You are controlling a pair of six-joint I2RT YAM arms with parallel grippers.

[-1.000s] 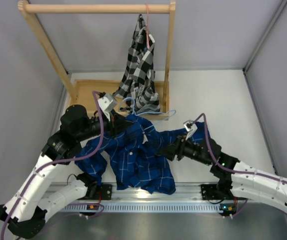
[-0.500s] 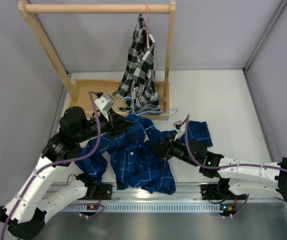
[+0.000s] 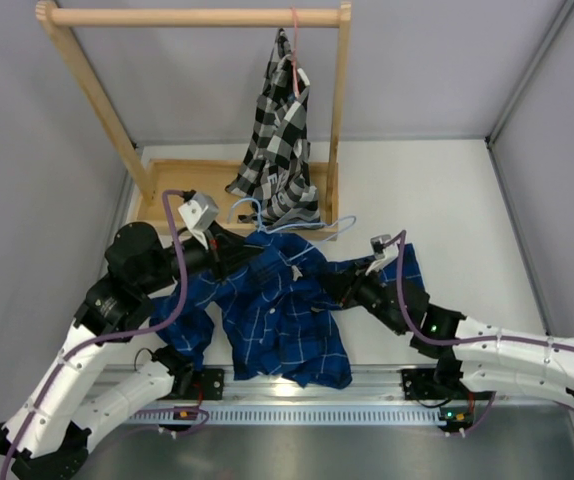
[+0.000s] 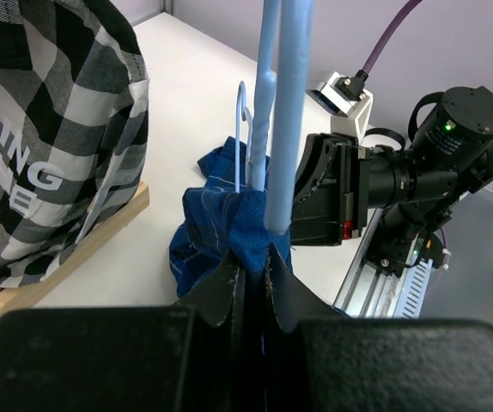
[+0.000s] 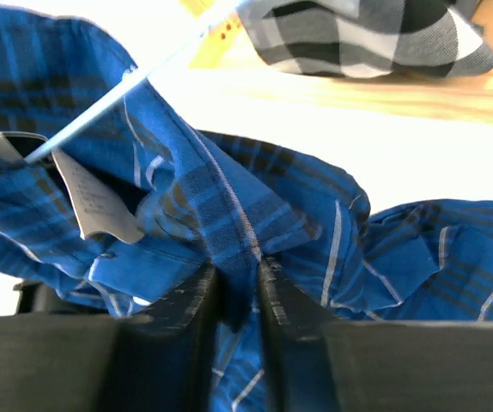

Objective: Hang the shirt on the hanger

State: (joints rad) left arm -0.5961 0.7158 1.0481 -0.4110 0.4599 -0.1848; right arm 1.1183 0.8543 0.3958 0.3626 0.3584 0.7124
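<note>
shirt (image 3: 277,310) is held crumpled over the table (image 3: 447,200), not yet draped; we judge most work remains. hanger (image 3: 329,222) juts from its collar area, pinched with cloth in our left gripper (image 4: 255,266); our right gripper (image 5: 238,292) clamps a fold.

Checked shirt (image 3: 282,130), rack post (image 3: 339,120) crowd hanger (image 4: 289,129); tabletop (image 3: 457,200) rightward seemingly open.
</note>
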